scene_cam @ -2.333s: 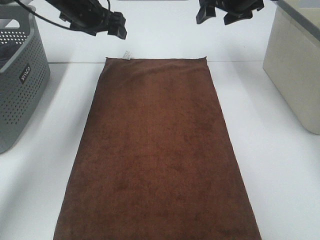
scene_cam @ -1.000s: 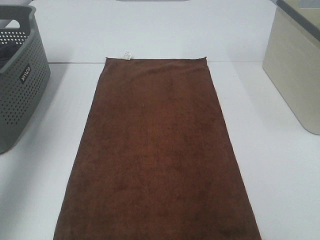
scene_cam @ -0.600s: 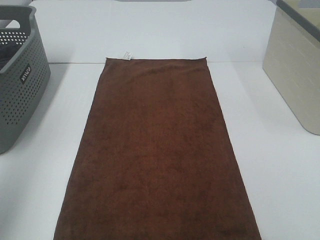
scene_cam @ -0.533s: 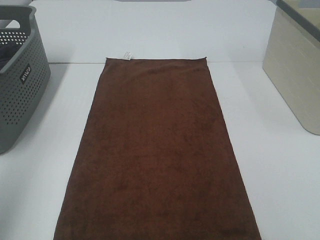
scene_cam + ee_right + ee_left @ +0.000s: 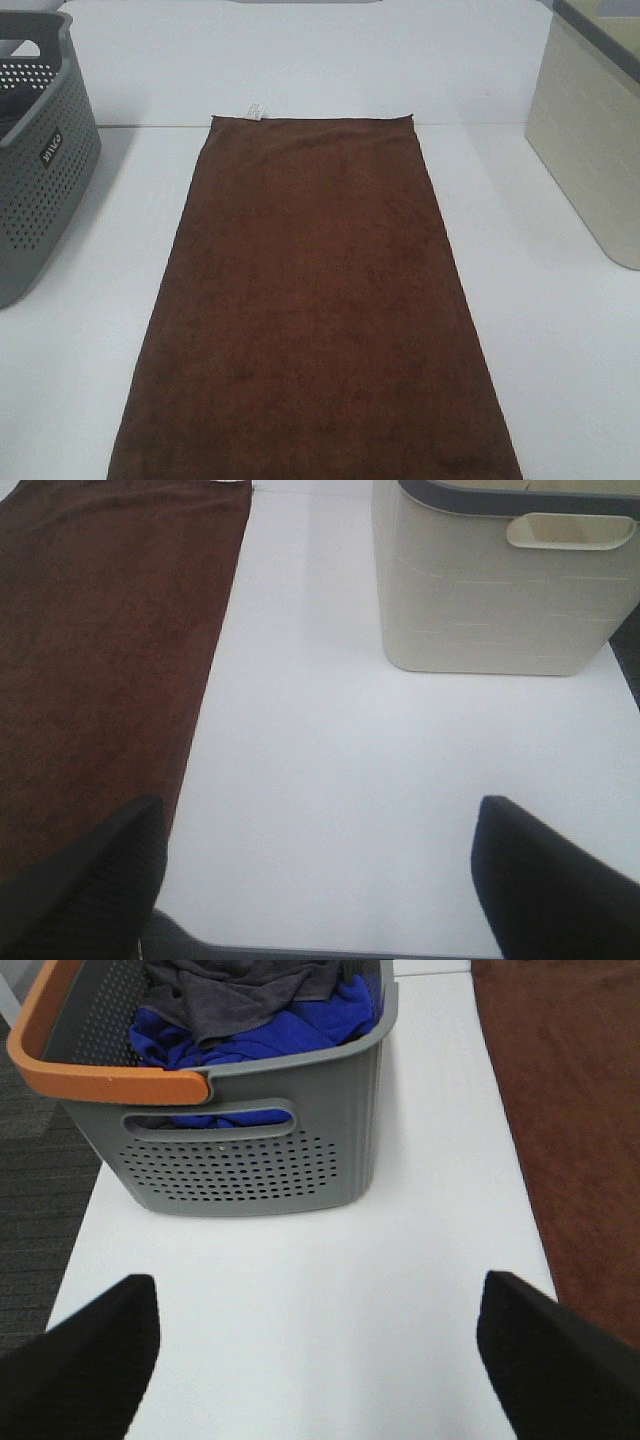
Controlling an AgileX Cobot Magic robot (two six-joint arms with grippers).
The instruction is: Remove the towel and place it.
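The dark brown towel lies flat and spread out lengthwise on the white table, with its small white label at the far left corner. Neither gripper shows in the exterior high view. In the left wrist view my left gripper is open and empty above bare table, with the towel's edge to one side. In the right wrist view my right gripper is open and empty above bare table, with the towel beside it. Neither gripper touches the towel.
A grey perforated basket stands at the table's left edge; the left wrist view shows its wall, an orange handle, and blue and grey cloths inside. A beige bin stands at the right and also shows in the right wrist view.
Both arms, seen at the top of the exterior view 2.3 s ago, have drawn back out of it. The towel has not moved, and both arms are still moving.
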